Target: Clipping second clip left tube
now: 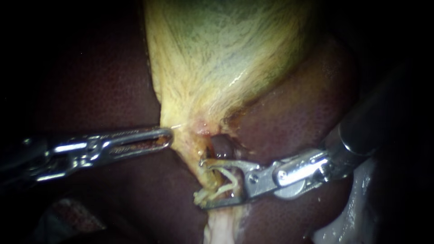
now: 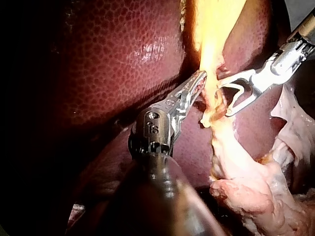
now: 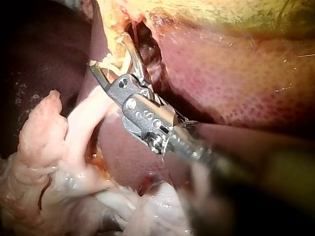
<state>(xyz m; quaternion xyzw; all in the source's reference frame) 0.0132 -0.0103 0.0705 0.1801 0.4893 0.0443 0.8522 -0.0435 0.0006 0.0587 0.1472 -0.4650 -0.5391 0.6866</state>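
The yellow-green gallbladder (image 1: pixel 217 49) hangs down the middle and narrows to a neck over the dark red liver (image 1: pixel 99 81). My left instrument (image 1: pixel 168 135) comes in level from the left, its jaws shut on the edge of the gallbladder's neck; the left wrist view shows those jaws (image 2: pixel 201 78) lying together against the yellow tissue. My right instrument (image 1: pixel 200 183) comes from the right with its jaws open, holding a pale V-shaped clip around the yellowish tube (image 1: pixel 221 183) just below the neck. From its own wrist view the open jaws (image 3: pixel 108 49) hold the same clip around the tube.
Liver (image 1: pixel 294 122) lies on both sides of the neck, with a dark hollow (image 1: pixel 221 147) just above the right jaws. Pale fatty tissue (image 1: pixel 343 221) lies below the right instrument's shaft, and shows also as pale fatty tissue (image 2: pixel 246 191) in the left wrist view.
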